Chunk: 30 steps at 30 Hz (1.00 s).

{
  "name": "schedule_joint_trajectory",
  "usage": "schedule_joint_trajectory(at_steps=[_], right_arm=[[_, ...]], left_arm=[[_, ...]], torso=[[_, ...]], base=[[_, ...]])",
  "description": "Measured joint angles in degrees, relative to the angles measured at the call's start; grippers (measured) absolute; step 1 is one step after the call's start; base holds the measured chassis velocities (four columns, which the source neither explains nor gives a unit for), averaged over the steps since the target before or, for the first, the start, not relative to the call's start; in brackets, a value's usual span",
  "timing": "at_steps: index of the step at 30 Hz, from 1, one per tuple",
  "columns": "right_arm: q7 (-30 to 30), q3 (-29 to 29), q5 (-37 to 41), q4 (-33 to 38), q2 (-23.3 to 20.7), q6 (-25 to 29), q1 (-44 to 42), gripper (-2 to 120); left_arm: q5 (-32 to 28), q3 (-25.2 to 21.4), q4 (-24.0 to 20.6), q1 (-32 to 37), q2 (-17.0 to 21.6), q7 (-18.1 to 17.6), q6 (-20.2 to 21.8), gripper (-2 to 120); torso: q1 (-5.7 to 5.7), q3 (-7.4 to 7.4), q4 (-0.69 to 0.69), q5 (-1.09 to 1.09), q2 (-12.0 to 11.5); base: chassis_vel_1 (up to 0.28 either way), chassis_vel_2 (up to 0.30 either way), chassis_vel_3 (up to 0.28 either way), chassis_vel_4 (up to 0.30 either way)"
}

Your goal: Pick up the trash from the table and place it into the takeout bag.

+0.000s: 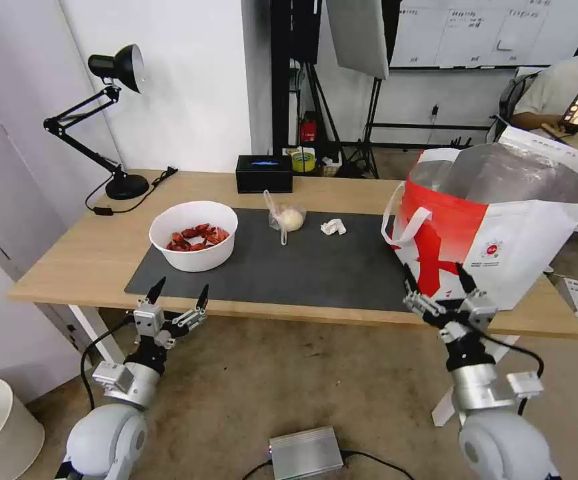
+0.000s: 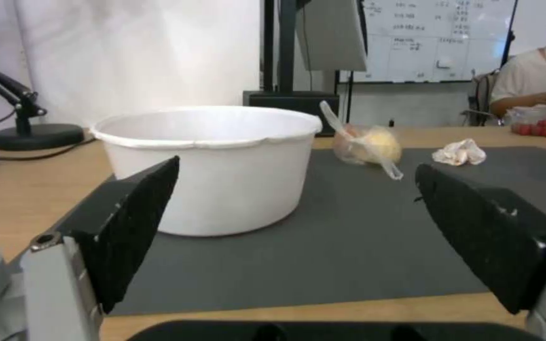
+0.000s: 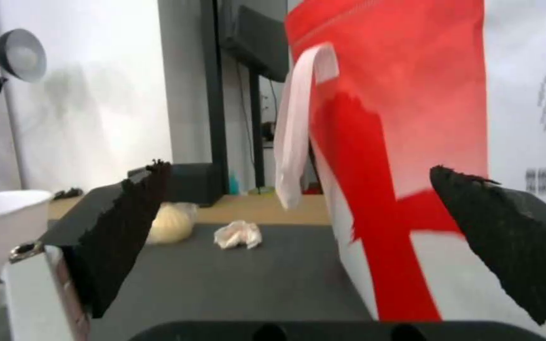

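Trash: white bowl of red shells mat left; bagged bun and tissue mat far middle
Takeout bag: upright, bench right end
Left tool: wide open, empty, near edge before bowl
Right tool: wide open, empty, just before bag
Tissue box: far edge

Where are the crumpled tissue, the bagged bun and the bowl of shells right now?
crumpled tissue [image 1: 333, 227]: head view, middle of the wad on the mat.
bagged bun [image 1: 291, 219]: head view, on the cream bun inside the clear bag.
bowl of shells [image 1: 193, 255]: head view, on its white outer wall.
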Motion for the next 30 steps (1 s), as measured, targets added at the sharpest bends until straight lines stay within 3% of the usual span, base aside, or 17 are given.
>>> schedule_joint_trajectory(at_steps=[8, 30], right_arm=[[0.07, -2.14, -1.36, -1.72, 1.63, 2.35, -1.37, 100], [3.66, -4.49, -1.55, 0.71, 1.56, -1.9, -1.92, 100]], left_arm=[[0.41, -1.81, -0.48, 1.46, -1.26, 0.48, -0.8, 100], [-0.86, -2.43, -1.37, 2.2, -1.63, 0.65, -0.76, 100]], torso=[[0.0, 0.0, 0.0, 0.0, 0.0], [0.0, 0.0, 0.0, 0.0, 0.0]], base=[[0.0, 0.0, 0.0, 0.0], [0.0, 0.0, 0.0, 0.0]])
